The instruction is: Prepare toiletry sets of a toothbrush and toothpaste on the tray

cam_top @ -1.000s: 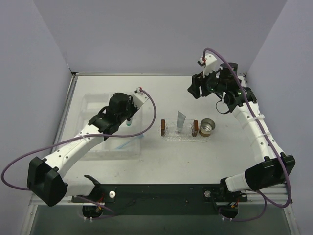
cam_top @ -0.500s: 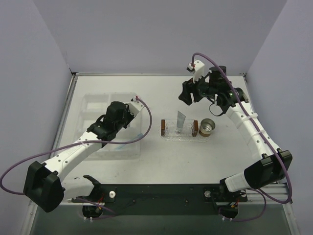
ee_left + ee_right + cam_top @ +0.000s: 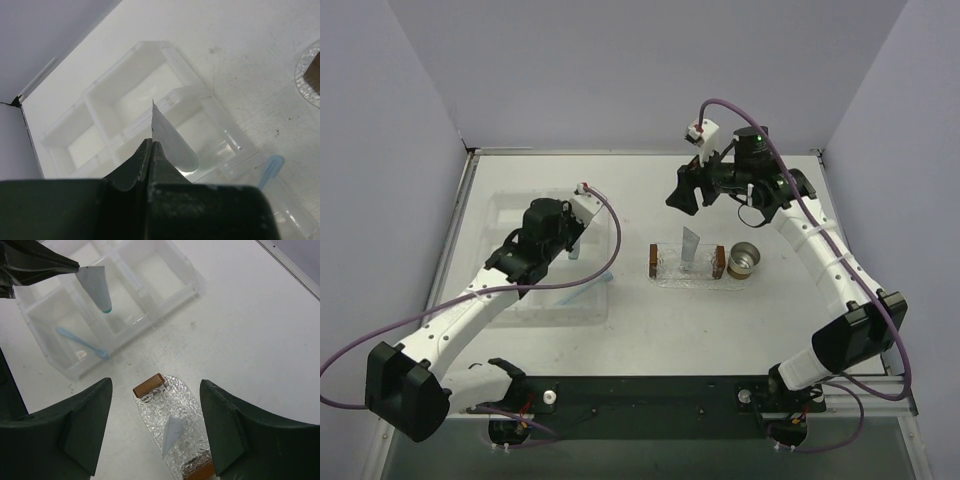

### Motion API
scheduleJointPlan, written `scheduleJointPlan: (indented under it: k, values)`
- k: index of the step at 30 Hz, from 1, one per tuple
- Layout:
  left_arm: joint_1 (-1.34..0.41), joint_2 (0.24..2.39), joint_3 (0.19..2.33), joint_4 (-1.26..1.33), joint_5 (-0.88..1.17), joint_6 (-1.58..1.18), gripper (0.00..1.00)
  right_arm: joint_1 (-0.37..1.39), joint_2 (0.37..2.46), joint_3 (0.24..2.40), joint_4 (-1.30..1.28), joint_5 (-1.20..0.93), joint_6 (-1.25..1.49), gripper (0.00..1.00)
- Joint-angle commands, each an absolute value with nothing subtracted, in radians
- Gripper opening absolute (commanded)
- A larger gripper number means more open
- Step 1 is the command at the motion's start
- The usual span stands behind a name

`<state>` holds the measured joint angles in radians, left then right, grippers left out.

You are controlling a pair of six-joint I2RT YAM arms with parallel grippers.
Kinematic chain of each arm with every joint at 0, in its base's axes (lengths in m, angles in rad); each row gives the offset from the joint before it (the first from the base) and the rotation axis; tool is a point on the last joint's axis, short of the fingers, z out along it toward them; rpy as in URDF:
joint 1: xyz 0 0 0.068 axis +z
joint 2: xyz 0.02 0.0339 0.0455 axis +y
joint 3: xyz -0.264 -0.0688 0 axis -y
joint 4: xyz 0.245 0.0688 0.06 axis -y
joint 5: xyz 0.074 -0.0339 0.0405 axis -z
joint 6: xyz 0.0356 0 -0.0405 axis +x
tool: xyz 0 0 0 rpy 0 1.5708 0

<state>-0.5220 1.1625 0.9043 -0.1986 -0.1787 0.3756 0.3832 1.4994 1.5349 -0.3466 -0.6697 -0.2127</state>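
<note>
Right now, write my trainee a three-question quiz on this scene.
1. True or false: the toothbrush lies on the tray.
2. What do the left arm's jaws hold? A: a spoon. B: a toothpaste tube. C: nothing.
3. Are the right arm's jaws open or shut?

Key:
1. False. It lies in the compartment box.
2. B, pinched by its flat crimped end, cap hanging down.
3. Open, above the tray.

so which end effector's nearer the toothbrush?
Left end effector: over the box beside the toothbrush, holding a toothpaste tube. Right end effector: farther off, by the tray.
</note>
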Motion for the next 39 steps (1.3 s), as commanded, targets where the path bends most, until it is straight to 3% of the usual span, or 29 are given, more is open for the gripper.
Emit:
scheduleJointPlan:
  k: [1, 16, 24, 39]
  values:
    - [-0.502, 1.132, 1.028, -0.147, -0.127, 0.356, 0.00, 0.390, 1.539, 1.611, -0.341, -0.791, -0.213, 0.66]
    - [-0.482, 1.100, 1.229, -0.258, 0.093, 0.298, 0.00, 0.403, 1.649, 1.689, -0.250, -1.069, -0.189, 0.70]
    - [-0.483, 1.109, 1.322, -0.311, 0.261, 0.265, 0.00, 0.431, 1.727, 1.749, -0.213, -1.126, -0.149, 0.70]
    - [-0.486, 1.149, 1.417, -0.345, 0.385, 0.161, 0.00, 0.495, 1.805, 1.775, -0.103, -1.247, -0.075, 0.74]
